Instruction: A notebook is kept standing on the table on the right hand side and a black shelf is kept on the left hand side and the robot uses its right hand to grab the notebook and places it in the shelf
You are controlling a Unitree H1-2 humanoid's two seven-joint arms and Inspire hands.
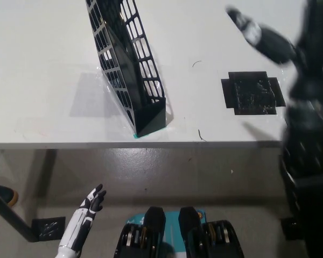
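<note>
Head view, single moment. Black mesh shelf stands on the tabletop, its near end close to the front edge, body slanting back toward the far edge. A dark flat panel is visible between its mesh walls; this is probably the notebook, but the dark-on-dark contrast does not allow certainty. No notebook stands anywhere else on the tabletop. The black tape patch toward the right side is bare, nothing on it.

Right hand is raised over the far right part of the tabletop, well apart from the shelf, motion-blurred. It carries nothing that can be seen; whether the fingers are spread or curled cannot be told through the blur.

Left hand hangs below the front edge at lower left, fingers apart, holding nothing, idle.

Judgement: placement appears done, since the start spot is vacant and the right hand is away from the shelf. What remains looks like only parking the right arm. Confirmation of the notebook's seating inside the shelf is wanting.
</note>
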